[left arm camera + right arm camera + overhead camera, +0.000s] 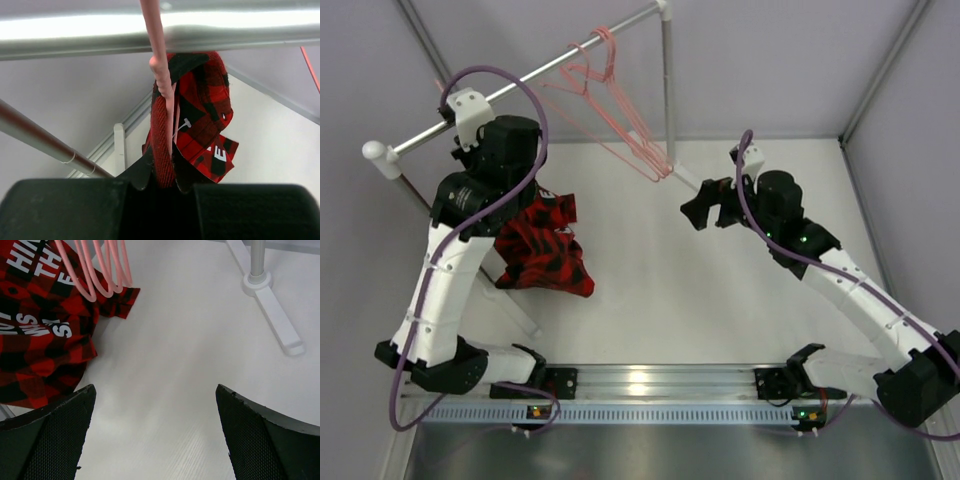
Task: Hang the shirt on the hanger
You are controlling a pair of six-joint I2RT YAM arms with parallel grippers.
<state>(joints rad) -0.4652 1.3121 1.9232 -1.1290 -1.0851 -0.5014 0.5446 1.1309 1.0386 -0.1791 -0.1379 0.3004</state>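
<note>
Nearest, my right gripper (155,387) gapes empty and my left gripper (162,177) is clenched on the shirt (200,115), hanging below the rail (75,40): light, limp cloth, best taken by its thick collar band, beside the thin hanger (161,75).

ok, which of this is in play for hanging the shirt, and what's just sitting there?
In play:
red-and-black plaid fabric shirt
thin pink wire hanger at the silver metal rail
left gripper, shut on the shirt

Just there:
spare pink wire hangers on that rail
white rack foot
right gripper, open, empty
</note>
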